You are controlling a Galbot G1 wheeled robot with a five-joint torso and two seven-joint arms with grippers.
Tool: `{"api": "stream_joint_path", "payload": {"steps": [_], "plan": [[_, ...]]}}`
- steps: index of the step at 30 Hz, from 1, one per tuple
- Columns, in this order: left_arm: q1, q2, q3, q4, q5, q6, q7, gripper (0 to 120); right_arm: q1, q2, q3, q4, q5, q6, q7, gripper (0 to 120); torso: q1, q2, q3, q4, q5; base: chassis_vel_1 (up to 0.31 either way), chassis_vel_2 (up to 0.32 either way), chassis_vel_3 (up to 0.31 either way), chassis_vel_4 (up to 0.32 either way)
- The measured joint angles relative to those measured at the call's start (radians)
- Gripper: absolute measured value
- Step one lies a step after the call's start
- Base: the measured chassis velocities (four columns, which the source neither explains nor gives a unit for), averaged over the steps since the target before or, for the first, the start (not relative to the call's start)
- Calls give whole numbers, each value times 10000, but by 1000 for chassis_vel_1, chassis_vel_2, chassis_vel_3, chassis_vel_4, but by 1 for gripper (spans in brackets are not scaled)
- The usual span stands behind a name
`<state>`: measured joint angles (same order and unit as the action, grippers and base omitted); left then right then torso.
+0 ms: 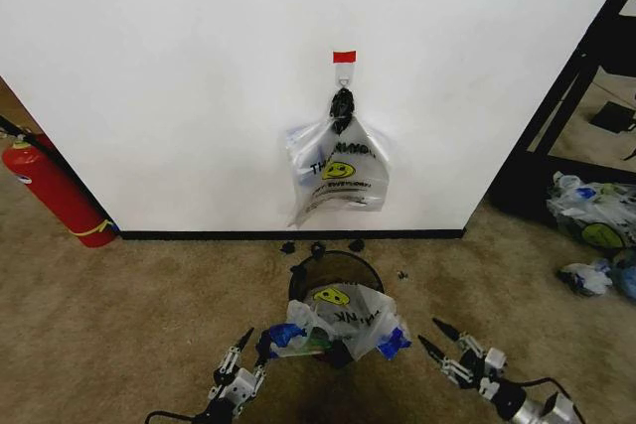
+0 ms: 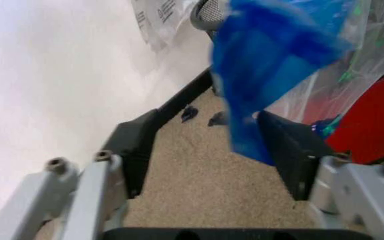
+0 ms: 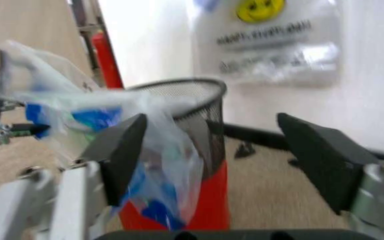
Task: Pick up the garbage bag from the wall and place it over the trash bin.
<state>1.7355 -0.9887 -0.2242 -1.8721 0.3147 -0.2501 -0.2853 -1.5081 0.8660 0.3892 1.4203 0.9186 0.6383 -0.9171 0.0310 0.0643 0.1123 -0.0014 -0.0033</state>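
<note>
Nearest, the left gripper (image 1: 241,356) and right gripper (image 1: 433,337) sit low on either side of the trash bin (image 1: 343,270), both with fingers spread wide and gripping nothing. The garbage bag (image 1: 343,320) drapes over the bin's near rim. Beyond, a bag hangs on the wall (image 1: 199,76).

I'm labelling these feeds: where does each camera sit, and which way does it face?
Head: high on the robot, looking down at the wall, bin and both pincers, left, right.
Left wrist: low, behind the left pincer, facing the bag and wall.
Right wrist: low, behind the right pincer, facing the bin.
All views share bag and bin.
</note>
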Motion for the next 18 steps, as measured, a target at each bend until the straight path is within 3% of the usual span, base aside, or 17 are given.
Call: {"api": "stream_joint_path", "payload": {"steps": [7, 13, 18], "plan": [[669, 1138, -310, -449, -6, -271, -231, 95, 379, -233, 828, 218, 433, -283, -1375, 100, 0, 0, 0, 0, -3, 0, 0, 0, 0], [760, 1594, -318, -669, -301, -729, 453, 100, 747, 34, 769, 434, 558, -300, -1399, 100, 0, 0, 0, 2, -2, 0, 0, 0, 0], [18, 1387, -63, -43, -754, -1254, 1823, 100, 917, 269, 538, 448, 525, -301, -1394, 100, 1, 0, 0, -3, -1, 0, 0, 0, 0]]}}
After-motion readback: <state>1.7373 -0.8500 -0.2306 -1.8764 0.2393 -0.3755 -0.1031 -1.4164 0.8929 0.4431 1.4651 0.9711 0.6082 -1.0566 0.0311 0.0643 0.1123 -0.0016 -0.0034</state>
